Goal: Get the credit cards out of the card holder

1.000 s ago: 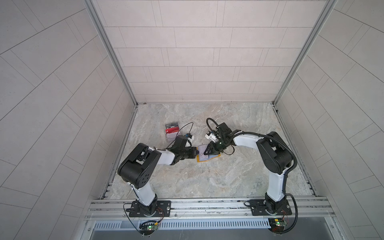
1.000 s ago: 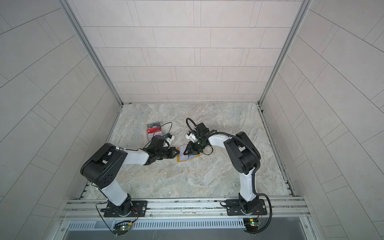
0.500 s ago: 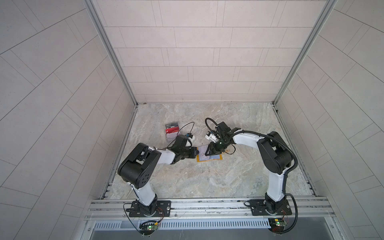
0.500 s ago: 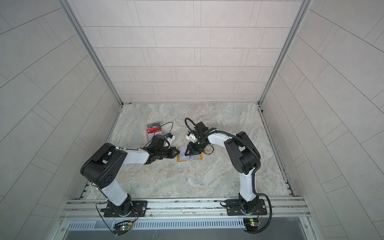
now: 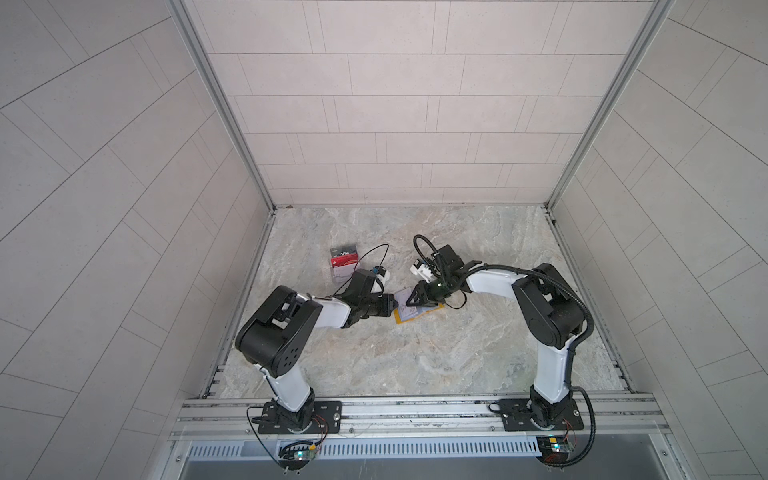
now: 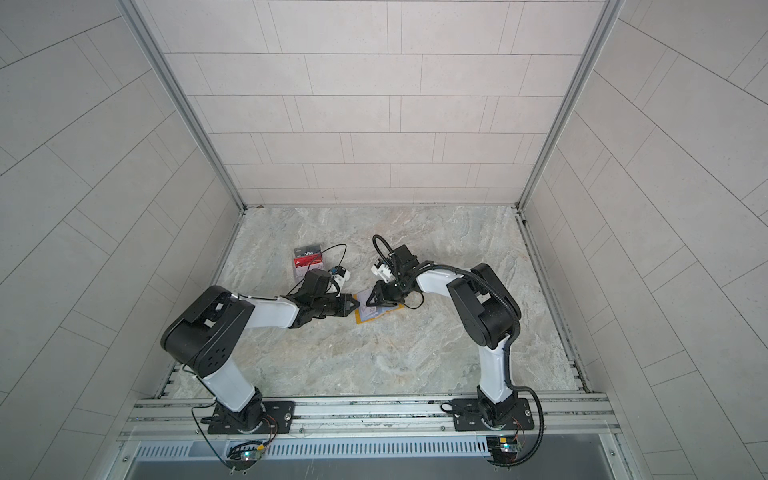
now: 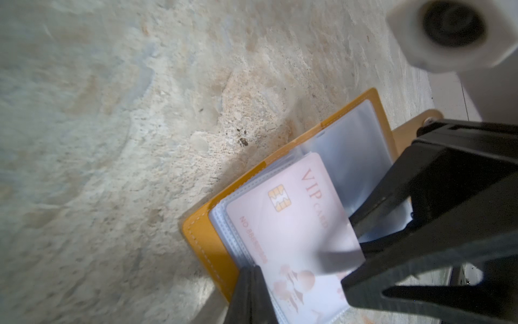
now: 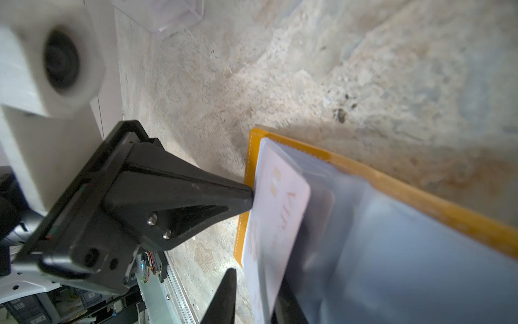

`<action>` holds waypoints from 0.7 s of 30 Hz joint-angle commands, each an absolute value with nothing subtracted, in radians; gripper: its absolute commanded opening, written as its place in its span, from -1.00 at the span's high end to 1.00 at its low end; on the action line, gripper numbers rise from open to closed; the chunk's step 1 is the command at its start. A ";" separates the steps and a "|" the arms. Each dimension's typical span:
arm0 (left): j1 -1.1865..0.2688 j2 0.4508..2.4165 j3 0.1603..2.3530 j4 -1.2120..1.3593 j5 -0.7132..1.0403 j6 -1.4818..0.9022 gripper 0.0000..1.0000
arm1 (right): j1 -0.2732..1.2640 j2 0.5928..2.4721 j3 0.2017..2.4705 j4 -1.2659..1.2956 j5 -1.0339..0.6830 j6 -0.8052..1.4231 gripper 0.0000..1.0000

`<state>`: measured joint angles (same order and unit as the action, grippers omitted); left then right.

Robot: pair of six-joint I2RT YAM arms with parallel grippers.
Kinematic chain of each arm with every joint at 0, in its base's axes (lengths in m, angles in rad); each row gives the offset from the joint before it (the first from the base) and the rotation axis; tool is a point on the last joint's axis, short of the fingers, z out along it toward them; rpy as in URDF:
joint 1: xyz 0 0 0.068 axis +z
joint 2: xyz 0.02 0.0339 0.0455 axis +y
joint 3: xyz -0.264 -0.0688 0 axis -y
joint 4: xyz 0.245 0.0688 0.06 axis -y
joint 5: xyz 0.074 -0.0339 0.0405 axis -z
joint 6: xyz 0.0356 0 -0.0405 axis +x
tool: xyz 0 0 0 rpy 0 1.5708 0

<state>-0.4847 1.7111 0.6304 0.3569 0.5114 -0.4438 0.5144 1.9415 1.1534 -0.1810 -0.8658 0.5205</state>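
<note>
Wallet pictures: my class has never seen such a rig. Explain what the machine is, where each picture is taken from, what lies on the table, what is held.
Two robot arms on a rail each end in a gripper. Both top views look from overhead; each wrist view comes from one arm's camera. On the table lie an open yellow holder and a clear stand holding a grey card and a red card. The left gripper is shut, its tip at the holder's edge. The right gripper straddles a white card, not visibly clamped.

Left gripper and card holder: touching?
Touching: the right wrist view shows the left gripper, shut, tip against the card holder edge, no gap.
</note>
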 commanded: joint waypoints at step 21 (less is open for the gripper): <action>-0.490 1.759 0.634 0.265 0.487 -0.430 1.00 | 0.467 1.899 1.067 0.010 -0.966 0.613 0.60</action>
